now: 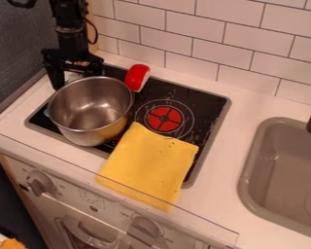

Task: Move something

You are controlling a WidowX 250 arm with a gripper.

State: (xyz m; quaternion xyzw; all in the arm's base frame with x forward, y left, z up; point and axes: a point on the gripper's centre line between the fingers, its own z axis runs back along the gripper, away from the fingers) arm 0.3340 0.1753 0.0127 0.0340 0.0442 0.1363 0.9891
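The black stovetop (207,102) holds a steel pot (90,109) — fingers (55,79) behind it look spread apart.

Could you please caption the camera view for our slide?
Metal pot on a black stovetop, yellow cloth lying across its front edge, robot's tool behind the pot.
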